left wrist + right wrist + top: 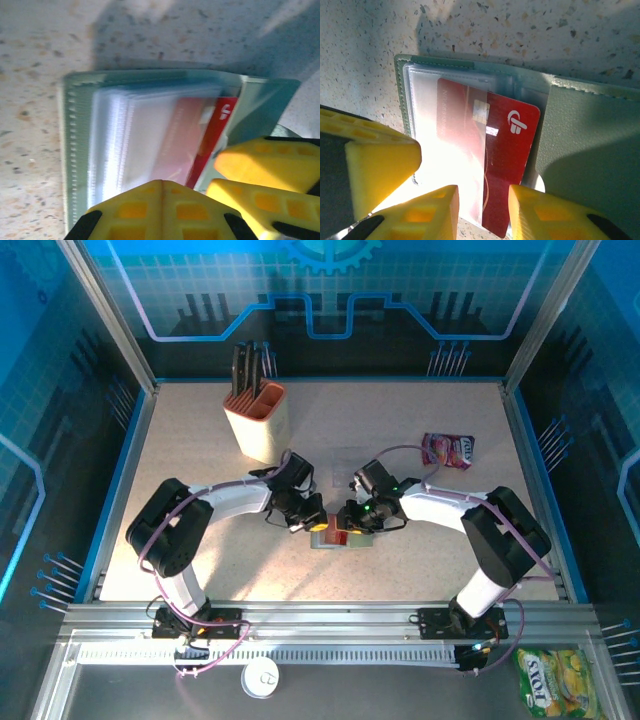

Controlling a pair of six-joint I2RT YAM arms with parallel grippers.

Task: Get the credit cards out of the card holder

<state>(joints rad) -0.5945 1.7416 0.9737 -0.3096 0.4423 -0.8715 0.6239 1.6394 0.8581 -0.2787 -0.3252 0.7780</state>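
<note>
Nearest us, the left gripper (161,195) is clenched shut over the near edge of the open card holder (75,150). Our right gripper (483,212) has its jaws part-way apart astride the lower corner of a red card (512,130); we cannot tell whether it pinches it. The card juts partly out of a clear sleeve. Beyond, the holder lies flat on the speckled worktop (520,30).

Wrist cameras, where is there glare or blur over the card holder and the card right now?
Right wrist view: sharp focus, but white glare bleaches the clear sleeves of the card holder to the left of the red card. Left wrist view: the sleeves and card are smeared by blur. Top external view: evenly lit, no glare on the holder.
</note>
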